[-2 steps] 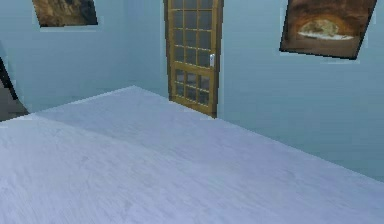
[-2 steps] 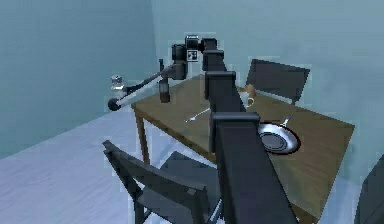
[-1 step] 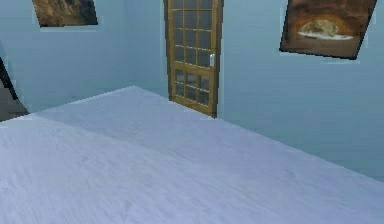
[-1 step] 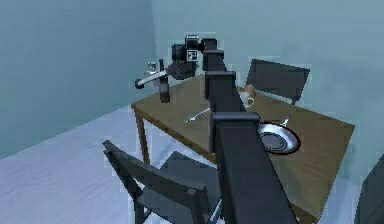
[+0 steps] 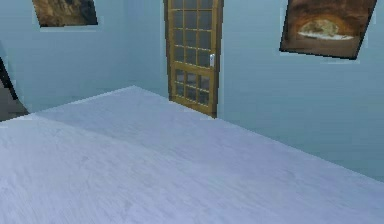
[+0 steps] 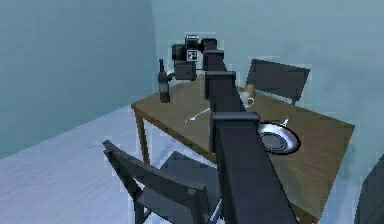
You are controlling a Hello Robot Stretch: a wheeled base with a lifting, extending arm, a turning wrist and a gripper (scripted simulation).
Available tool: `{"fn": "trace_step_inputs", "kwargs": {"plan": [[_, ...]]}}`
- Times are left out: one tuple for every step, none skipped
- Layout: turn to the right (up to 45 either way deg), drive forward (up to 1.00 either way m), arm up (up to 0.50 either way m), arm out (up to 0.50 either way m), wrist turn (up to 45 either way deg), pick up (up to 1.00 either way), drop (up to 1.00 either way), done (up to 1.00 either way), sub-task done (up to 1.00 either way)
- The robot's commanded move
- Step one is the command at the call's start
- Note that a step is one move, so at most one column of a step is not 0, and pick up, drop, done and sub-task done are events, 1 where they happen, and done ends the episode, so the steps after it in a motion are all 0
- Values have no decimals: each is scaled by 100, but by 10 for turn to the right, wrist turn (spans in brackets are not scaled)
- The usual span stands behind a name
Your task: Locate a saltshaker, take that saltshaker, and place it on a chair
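My arm point(image 6: 228, 120) reaches out as a dark bar over a wooden table point(image 6: 330, 130). The gripper point(image 6: 180, 58) is at the arm's far end above the table's far left corner, close to a dark bottle point(image 6: 163, 80). I cannot tell whether it holds anything. A small pale thing point(image 6: 247, 96) sits on the tabletop just right of the arm; its shape is too small to name. One grey chair point(image 6: 160, 185) stands at the table's near side, and a second chair point(image 6: 276, 78) at the far side.
A bowl point(image 6: 279, 138) and a piece of cutlery point(image 6: 199, 116) lie on the table. In the forward view a wooden glazed door point(image 5: 193, 55) is set in the blue wall between two framed pictures point(image 5: 65, 10) point(image 5: 326, 26). Pale bare floor point(image 5: 120, 160) spreads ahead.
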Motion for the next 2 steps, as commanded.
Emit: {"fn": "trace_step_inputs", "kwargs": {"plan": [[0,0,-32,0,0,0,0,0,0],[0,0,-32,0,0,0,0,0,0]]}}
